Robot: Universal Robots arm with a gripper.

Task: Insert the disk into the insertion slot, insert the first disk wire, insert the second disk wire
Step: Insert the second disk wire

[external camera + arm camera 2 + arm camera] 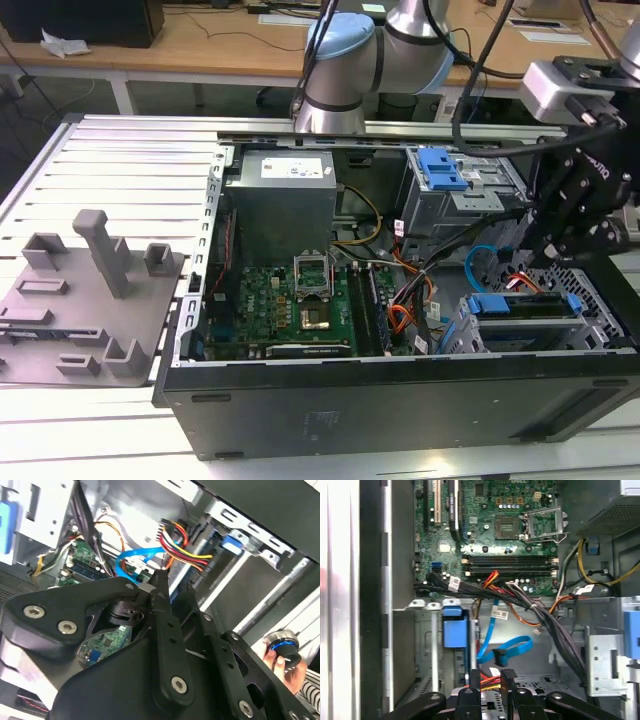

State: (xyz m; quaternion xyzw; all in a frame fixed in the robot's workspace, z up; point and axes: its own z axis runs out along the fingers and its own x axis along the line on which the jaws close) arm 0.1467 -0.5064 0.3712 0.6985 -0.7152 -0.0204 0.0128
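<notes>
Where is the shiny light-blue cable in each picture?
Exterior view: light-blue cable curves at the exterior view's right of the green motherboard.
Second wrist view: bent between motherboard and red-orange wires.
First wrist view: looped between motherboard and those wires.
Shared landmark: the motherboard.

1. The arm (340, 60) has fat silver-grey joints with pale blue round caps.
2. Black cables (456, 110) trail along it.
3. A pale grey box (555, 88) sits at the wrist.
4. The gripper (175, 580) is matte black linkage bars dotted with silver screw heads (34, 611).

No legible text anywhere except the brand name on the gripper
</notes>
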